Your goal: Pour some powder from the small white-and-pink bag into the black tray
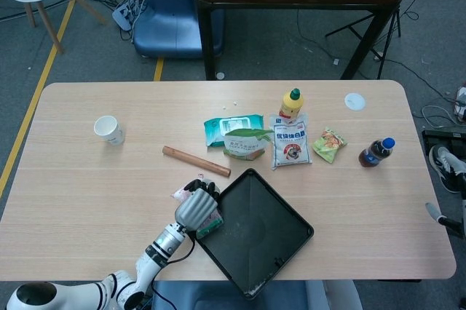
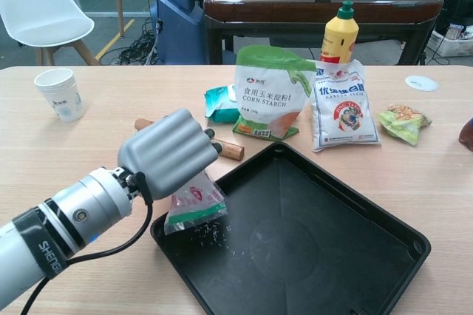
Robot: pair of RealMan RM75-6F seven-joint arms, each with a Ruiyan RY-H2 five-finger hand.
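L hand (image 2: 168,154) has fingers curled tight round the small white-and-pink bag (image 2: 194,204), held tilted w/ its green end down over the black tray (image 2: 384,245), at the tray's left corner nr the table (image 2: 44,160) front edge. Pale flecks of powder (image 2: 209,233) lie on tray floor just below bag. R hand not seen in either view.
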